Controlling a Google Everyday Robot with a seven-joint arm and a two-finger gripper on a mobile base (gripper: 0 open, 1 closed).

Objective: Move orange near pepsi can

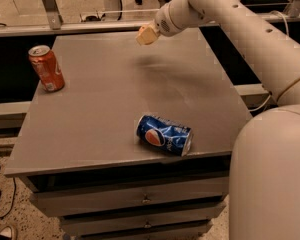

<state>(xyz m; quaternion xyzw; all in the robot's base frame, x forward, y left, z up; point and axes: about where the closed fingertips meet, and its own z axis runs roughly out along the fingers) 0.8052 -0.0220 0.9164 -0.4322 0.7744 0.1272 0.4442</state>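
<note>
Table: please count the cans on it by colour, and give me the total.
Orange-red can: 1, upright near the left edge.
Blue pepsi can: 1, lying on its side near the front edge.
Total: 2.
The gripper hangs above the far part of the table, away from both cans, and is not counted.

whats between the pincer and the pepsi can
Only bare tabletop, in the camera view; the pincer hangs above the far end, the pepsi can near the front.
</note>
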